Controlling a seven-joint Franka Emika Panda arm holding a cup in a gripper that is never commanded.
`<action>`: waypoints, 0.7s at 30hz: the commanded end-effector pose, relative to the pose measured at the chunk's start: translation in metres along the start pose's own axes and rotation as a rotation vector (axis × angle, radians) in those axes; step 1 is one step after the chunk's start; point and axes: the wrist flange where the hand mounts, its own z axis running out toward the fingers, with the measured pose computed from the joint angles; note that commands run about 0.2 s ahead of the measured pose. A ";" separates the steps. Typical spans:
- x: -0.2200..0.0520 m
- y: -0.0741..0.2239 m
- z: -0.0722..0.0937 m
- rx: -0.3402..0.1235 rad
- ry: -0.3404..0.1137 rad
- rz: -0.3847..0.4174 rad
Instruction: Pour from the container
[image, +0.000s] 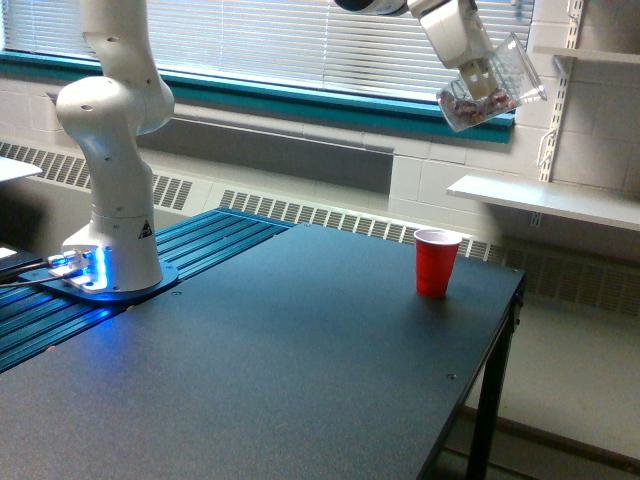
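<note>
My gripper (487, 82) clamps the clear cup (493, 88) high above the bench (300, 350), tipped sideways with reddish bits pooled low. Below, slightly toward the exterior view's left, waits the red cup (437, 262). I judge pouring just beginning; next comes lowering, aligning, tilting further.

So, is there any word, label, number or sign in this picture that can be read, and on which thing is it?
No text can be read here.
Robot base: a small black triangle sign, too small to read.
Red cup: no print seen.
Clear cup in the gripper: no label seen.
</note>
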 end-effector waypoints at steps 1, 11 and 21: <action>0.007 -0.007 -0.014 0.027 0.022 0.110; 0.011 -0.017 -0.022 0.035 0.018 0.184; -0.043 -0.034 -0.008 0.032 -0.066 0.105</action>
